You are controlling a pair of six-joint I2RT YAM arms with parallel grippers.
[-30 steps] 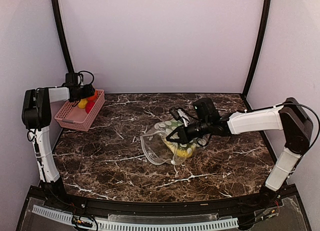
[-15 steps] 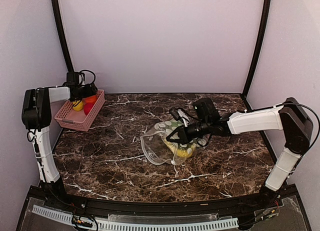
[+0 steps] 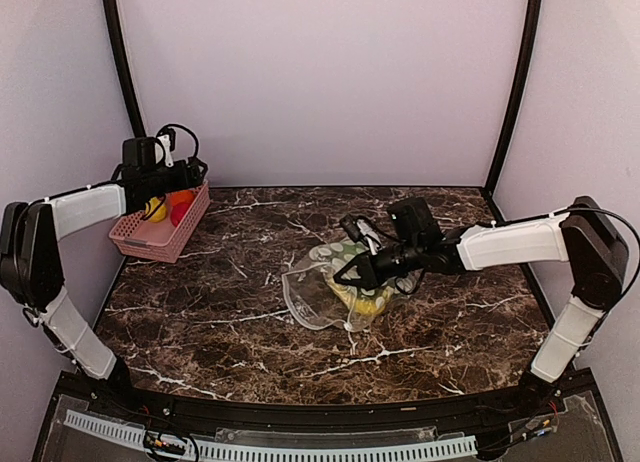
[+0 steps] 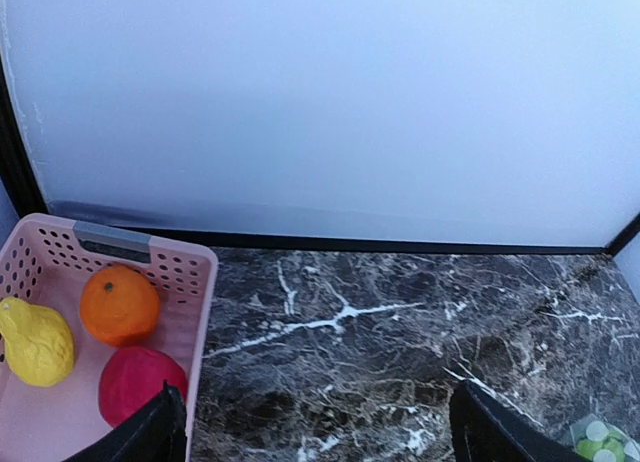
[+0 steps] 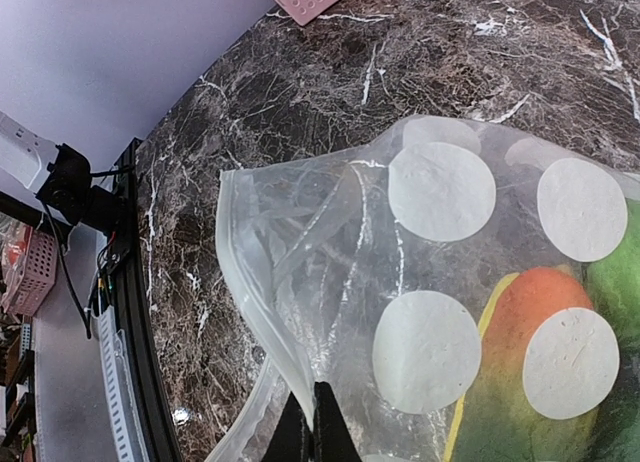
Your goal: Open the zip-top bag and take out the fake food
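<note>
Find the zip-top bag (image 3: 322, 287) near the middle of the table (image 3: 200, 312), a little toward the right edge, slumped low with its long axis running roughly left to right. Note the right gripper (image 3: 352, 272) pinched fully closed on the bag's clear film (which layer, hard to tell), reaching in from the right edge and leaving the mouth gaping toward the left edge. See fake food (image 3: 366, 300) inside, yellow with orange and green bits, bunched at the closed end just beside and below that gripper. Look to the far-left corner for the left gripper (image 4: 318, 434), spread wide and holding nothing, hovering over the pink basket (image 4: 205, 302) with an orange ball (image 4: 120, 304), a yellow piece (image 4: 35, 342) and a red ball (image 4: 135, 382) lying in it. Reckon the bag well apart from this free gripper, off to its right and nearer the front edge, mouth turned its way; hence, probably, a reach rightward along the bag's long axis to the food.
</note>
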